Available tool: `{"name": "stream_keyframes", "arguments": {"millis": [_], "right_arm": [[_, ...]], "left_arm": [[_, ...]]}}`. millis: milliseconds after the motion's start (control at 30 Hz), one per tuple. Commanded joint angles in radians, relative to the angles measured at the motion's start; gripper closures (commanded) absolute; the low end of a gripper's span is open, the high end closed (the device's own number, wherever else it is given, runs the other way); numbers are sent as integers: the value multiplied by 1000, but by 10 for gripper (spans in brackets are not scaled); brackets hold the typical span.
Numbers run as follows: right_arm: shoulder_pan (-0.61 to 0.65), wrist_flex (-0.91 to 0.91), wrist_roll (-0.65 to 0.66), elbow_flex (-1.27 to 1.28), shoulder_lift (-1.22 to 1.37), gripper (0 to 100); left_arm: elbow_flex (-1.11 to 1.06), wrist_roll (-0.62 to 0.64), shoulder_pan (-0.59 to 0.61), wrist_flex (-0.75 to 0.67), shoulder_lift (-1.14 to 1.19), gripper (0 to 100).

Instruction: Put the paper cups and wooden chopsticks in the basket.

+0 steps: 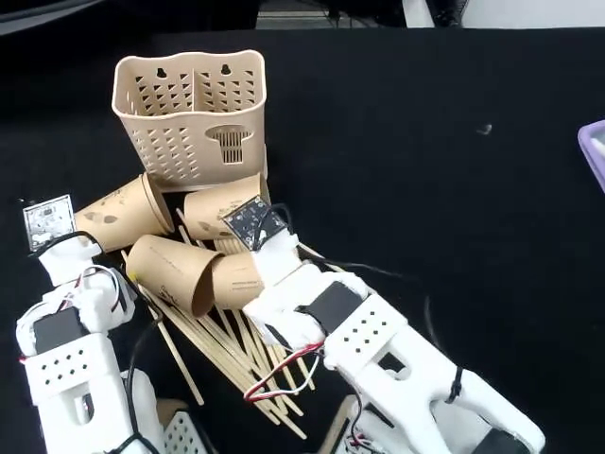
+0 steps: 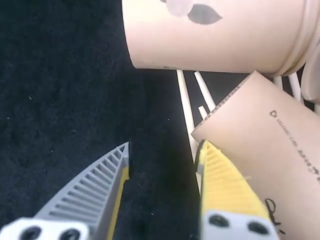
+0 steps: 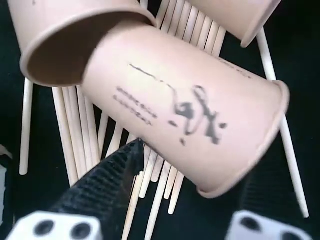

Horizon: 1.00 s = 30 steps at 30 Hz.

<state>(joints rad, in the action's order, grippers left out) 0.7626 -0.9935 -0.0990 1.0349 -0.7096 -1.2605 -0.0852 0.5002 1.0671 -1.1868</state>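
As nothing yet shows inside the basket (image 1: 161, 142), the task is judged barely begun: every item has yet to be loaded.

- Table (image 1: 454, 189): black cloth, bearing everything listed.
- Basket: beige, perforated, upright in the upper left of the high view. A divider splits it into two compartments, and nothing is seen in either.
- Purple container (image 1: 594, 151): a sliver at the right edge; its contents cannot be told.
- Paper cups (image 1: 118, 214): four, all on their sides just below the basket, left of centre. Two lie nearest it and two lower. Of the lower pair, one (image 1: 175, 272) has its mouth toward the lower right and another (image 1: 236, 280) lies against it.
- Right gripper (image 3: 197, 157): jaws spread to either side of that last cup (image 3: 190, 115), not visibly squeezing it.
- Left gripper (image 2: 165, 147): released and holding nothing, low over the cloth, with its yellow finger (image 2: 220, 180) just beside a cup (image 2: 270, 145).
- Wooden chopsticks (image 1: 232, 345): a loose fan under the cups, lower centre-left, all outside the basket.
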Motion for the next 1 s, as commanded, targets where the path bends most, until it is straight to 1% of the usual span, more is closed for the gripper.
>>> {"name": "stream_keyframes", "arguments": {"millis": [0, 100, 167, 233, 333, 400, 500, 633, 733, 800, 867, 967], "right_arm": [[-35, -15, 86, -15, -56, 858], [-80, -17, 187, -8, -159, 992], [-118, -46, 245, 2, -252, 972], [-141, -101, 284, -4, -364, 988], [-149, -238, 325, -33, -547, 988], [-150, -338, 377, -70, -648, 988], [-215, -417, 459, -111, -730, 988], [-324, -445, 566, -130, -680, 987], [-328, -436, 603, -87, -568, 987], [-328, -405, 603, -61, -481, 982], [-328, -387, 589, -51, -406, 943], [-328, -385, 537, -59, -325, 845]], "left_arm": [[10, 6, 4, -14, -6, 777], [10, 6, 4, -14, -6, 777], [10, 6, 4, -14, -6, 777], [10, 6, 4, -14, -6, 777], [10, 6, 4, -14, -6, 777], [10, 6, 4, -14, -6, 777], [10, 6, 4, -14, -6, 777], [10, 6, 2, -14, -6, 777], [10, 6, 2, -14, -6, 777], [10, 6, 2, -14, -6, 777], [10, 6, 2, -14, -6, 777], [10, 6, 2, -14, -6, 777]]}}
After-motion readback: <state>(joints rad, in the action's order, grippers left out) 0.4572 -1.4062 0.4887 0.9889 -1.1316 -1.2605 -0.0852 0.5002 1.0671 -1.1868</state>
